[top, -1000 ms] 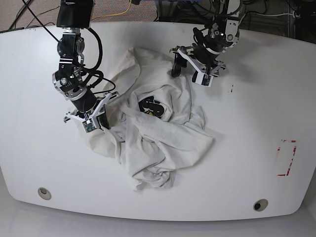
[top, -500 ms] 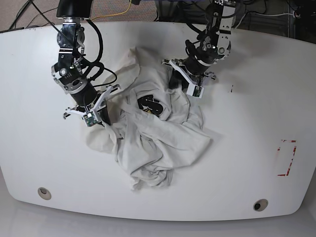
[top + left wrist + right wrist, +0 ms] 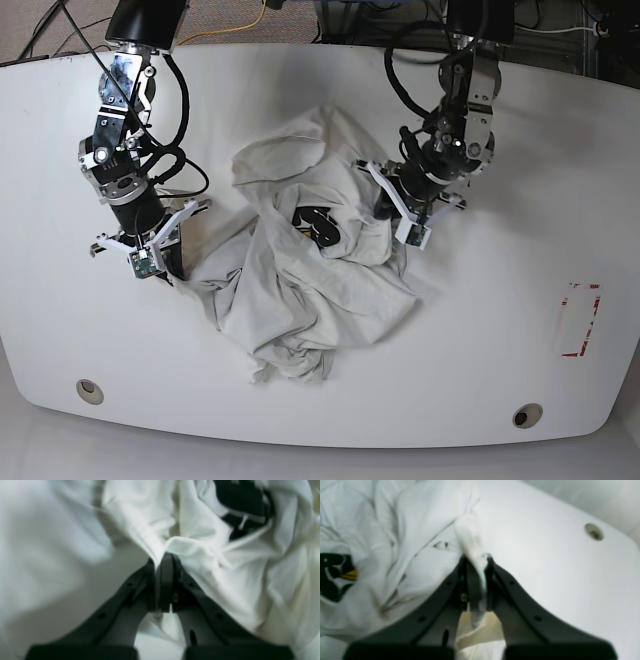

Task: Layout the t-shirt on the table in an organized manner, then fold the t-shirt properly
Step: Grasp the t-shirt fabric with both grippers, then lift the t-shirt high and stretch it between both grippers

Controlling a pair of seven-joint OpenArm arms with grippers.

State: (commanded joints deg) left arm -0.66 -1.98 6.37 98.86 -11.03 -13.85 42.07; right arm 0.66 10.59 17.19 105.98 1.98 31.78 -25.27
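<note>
The off-white t-shirt (image 3: pixel 310 290) lies crumpled in the middle of the white table (image 3: pixel 500 330), with a bit of black lettering (image 3: pixel 318 222) showing among the folds. My left gripper (image 3: pixel 384 206) is on the shirt's right side, shut on a fold of cloth (image 3: pixel 172 545). My right gripper (image 3: pixel 172 262) is at the shirt's left edge, shut on a bunched edge of cloth (image 3: pixel 470 537). In the right wrist view the black and yellow print (image 3: pixel 335 572) shows at the far left.
Two grey grommet holes sit near the front edge, one at the left (image 3: pixel 89 390) and one at the right (image 3: pixel 527 415); one also shows in the right wrist view (image 3: pixel 594 531). A red-outlined tape mark (image 3: pixel 580 320) is at the right. Cables lie beyond the table's far edge.
My left gripper has moved from the shirt's far edge toward the front and right with cloth in it. My right gripper has moved left, dragging the shirt's edge outward.
</note>
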